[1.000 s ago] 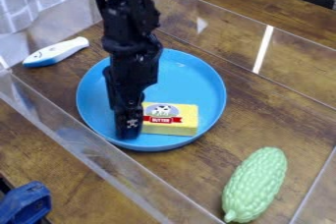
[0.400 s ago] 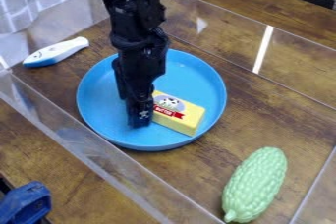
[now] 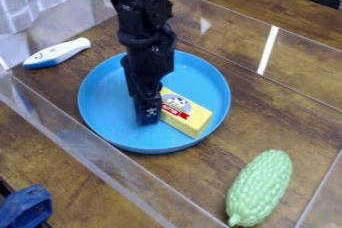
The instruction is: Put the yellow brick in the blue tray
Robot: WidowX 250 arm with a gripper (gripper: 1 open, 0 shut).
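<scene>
The yellow brick (image 3: 183,115) lies flat inside the blue tray (image 3: 107,100), toward its right front, label side up. My gripper (image 3: 150,112) hangs straight down over the tray, its fingertips low beside the brick's left end. The black fingers stand open and nothing is held between them. The arm above hides part of the tray's middle.
A green bumpy gourd toy (image 3: 259,188) lies at the front right. A white and blue object (image 3: 56,52) rests at the left, beyond the tray. A clear plastic wall (image 3: 80,142) borders the workspace along the front left. A blue object (image 3: 23,210) shows in the bottom left corner.
The gripper has shifted right and slightly back over the tray. The brick has turned and slid a little to the right and back inside the tray.
</scene>
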